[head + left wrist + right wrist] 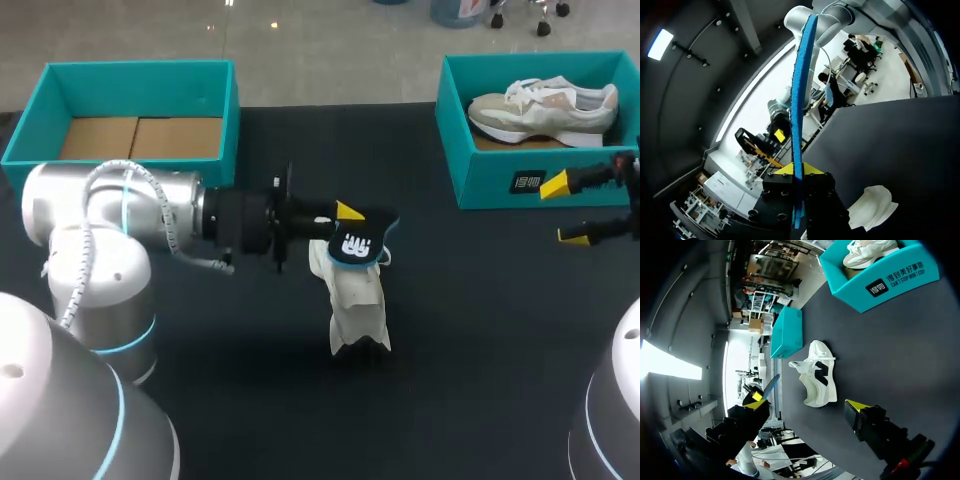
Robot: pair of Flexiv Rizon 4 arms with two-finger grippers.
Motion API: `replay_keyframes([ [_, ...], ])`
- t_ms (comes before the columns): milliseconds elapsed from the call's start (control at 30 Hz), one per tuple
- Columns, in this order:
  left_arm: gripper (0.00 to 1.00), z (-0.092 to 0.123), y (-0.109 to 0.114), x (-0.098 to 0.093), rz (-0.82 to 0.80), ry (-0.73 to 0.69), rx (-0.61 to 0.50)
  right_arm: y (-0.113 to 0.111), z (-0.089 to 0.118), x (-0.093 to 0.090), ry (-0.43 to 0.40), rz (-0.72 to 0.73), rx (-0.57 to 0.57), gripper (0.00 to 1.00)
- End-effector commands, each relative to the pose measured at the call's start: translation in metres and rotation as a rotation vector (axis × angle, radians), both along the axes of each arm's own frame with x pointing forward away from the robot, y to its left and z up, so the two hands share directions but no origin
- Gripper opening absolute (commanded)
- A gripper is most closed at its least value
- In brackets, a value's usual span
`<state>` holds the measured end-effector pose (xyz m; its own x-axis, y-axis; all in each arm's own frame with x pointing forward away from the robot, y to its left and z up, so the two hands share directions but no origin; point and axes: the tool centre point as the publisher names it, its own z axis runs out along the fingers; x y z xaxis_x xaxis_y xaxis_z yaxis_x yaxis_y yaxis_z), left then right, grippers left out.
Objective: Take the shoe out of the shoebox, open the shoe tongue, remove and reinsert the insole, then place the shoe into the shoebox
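Observation:
A white shoe (356,312) stands on the black table (480,350), toe toward the back edge. Just above its opening my left gripper (345,215) is shut on the insole (356,245), black on top with a white logo and blue beneath. In the left wrist view the insole (800,95) runs edge-on out from between the fingertips (812,169), with the shoe (872,207) below and to the side. My right gripper (566,210) hangs open and empty at the table's right, in front of the shoebox (500,170). From the right wrist view the shoe (817,375) lies ahead of the gripper.
A second pale shoe (545,105) lies in the teal shoebox at the back right. Another teal box (130,80) with a bare cardboard floor stands at the back left. My left arm's body (120,215) spans the left half of the table.

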<state>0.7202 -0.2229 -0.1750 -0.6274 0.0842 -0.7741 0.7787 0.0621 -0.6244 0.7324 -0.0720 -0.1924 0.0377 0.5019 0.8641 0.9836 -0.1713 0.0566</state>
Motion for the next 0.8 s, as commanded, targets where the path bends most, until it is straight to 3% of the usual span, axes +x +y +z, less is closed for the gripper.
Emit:
replay_keyframes([
  [33, 0.0, -0.002, 0.014, -0.012, 0.002, 0.021, 0.017, 0.0, 0.001, -0.001, 0.002, -0.002, -0.004, 1.0],
  [333, 0.0, -0.02, 0.021, -0.033, -0.029, 0.125, 0.016, 0.0, 0.001, -0.001, 0.002, -0.002, -0.004, 1.0],
  [533, 0.0, -0.041, 0.021, -0.038, -0.018, 0.174, -0.019, 0.0, 0.001, -0.001, 0.002, -0.002, -0.004, 1.0],
  [800, 0.0, -0.041, 0.021, -0.038, -0.018, 0.174, -0.019, 0.0, 0.001, -0.001, 0.002, -0.002, -0.004, 1.0],
])
